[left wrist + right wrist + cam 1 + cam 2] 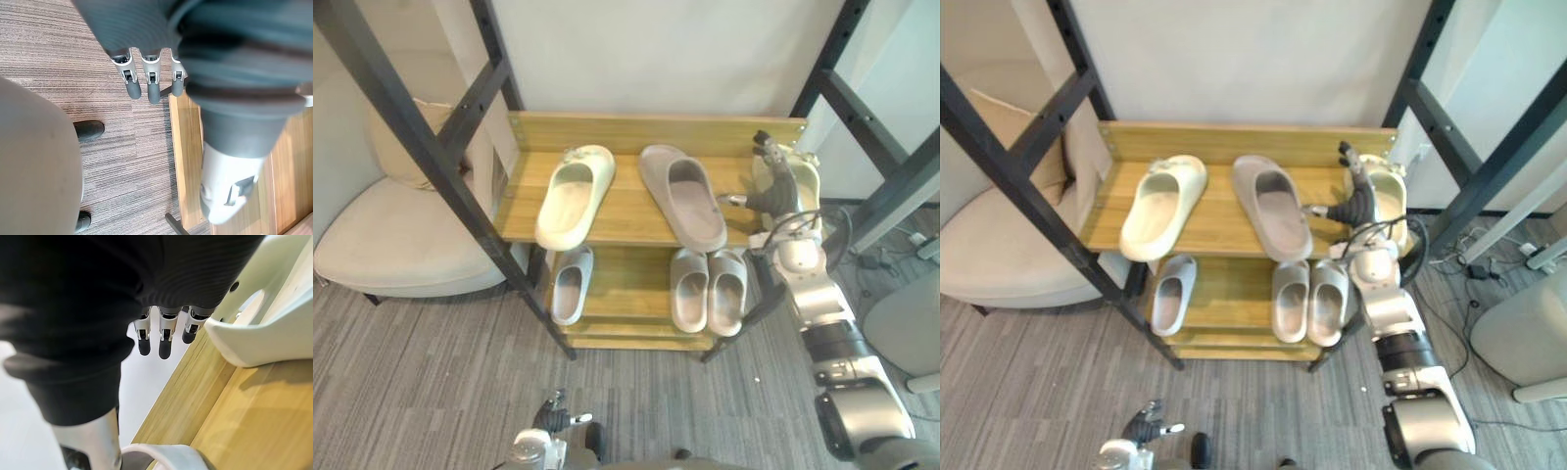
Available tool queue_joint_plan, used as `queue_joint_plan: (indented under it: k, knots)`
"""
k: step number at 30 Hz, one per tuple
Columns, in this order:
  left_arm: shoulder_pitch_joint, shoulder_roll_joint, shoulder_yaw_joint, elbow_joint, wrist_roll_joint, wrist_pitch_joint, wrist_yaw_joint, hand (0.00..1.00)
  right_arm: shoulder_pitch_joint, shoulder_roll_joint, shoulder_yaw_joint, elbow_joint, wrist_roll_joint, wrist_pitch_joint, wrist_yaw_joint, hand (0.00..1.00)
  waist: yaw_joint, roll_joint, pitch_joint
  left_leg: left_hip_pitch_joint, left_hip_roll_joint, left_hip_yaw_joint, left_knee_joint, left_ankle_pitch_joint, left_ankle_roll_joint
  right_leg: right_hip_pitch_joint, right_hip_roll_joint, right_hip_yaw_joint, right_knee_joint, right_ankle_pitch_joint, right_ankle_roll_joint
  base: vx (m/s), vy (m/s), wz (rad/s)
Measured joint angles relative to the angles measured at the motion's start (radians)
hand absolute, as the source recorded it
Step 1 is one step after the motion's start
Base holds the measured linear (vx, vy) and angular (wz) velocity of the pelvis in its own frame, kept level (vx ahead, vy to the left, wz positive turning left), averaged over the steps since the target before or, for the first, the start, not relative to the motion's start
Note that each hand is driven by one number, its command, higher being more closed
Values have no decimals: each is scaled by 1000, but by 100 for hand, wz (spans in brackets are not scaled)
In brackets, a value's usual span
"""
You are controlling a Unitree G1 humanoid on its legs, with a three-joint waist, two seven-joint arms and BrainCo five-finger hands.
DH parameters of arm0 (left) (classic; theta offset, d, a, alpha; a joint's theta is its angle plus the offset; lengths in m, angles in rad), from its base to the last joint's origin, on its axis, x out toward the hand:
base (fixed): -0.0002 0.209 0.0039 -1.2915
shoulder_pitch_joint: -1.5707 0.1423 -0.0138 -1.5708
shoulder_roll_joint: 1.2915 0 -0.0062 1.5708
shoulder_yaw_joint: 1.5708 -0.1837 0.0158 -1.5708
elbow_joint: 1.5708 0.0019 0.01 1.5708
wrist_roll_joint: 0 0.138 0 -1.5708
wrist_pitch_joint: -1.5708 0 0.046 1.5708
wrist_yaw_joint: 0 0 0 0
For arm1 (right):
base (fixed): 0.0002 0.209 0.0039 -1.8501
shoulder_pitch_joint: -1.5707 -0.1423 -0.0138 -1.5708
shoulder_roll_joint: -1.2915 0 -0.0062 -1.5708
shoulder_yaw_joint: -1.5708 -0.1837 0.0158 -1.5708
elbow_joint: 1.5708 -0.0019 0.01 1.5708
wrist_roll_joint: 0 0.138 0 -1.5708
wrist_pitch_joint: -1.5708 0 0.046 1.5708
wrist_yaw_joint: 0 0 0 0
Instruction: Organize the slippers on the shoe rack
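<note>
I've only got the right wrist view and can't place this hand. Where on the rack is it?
Observer: Your right hand is at the right end of the top shelf, open, beside a cream slipper.
Operator: What else is on that shelf?
Observer: A grey slipper in the middle and a second cream one at the left end.
Operator: And the lower shelf?
Observer: Three pale slippers: a pair at the right, a single at the left.
</note>
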Motion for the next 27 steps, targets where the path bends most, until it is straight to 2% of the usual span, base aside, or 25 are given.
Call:
queue_joint_plan:
  k: [10,21,27]
  knots:
    - [1,-1,19,-27,-22,-3,0,0,-81,-1,83,107,3,2,28,0,15,1,33,-8,0,2,-1,0,0,-7,-1,0,-1,4,2,0,0,0]
    - [2,-1,26,-31,-38,-5,1,0,-190,-5,153,198,8,4,50,0,29,0,34,-21,1,8,0,1,1,-16,-1,-3,-2,26,3,-1,0,0]
    - [1,0,34,-47,-58,-7,1,0,-280,-3,183,271,19,5,52,0,34,0,61,-26,1,6,-6,6,7,-21,-1,-6,-2,31,1,-41,-4,0]
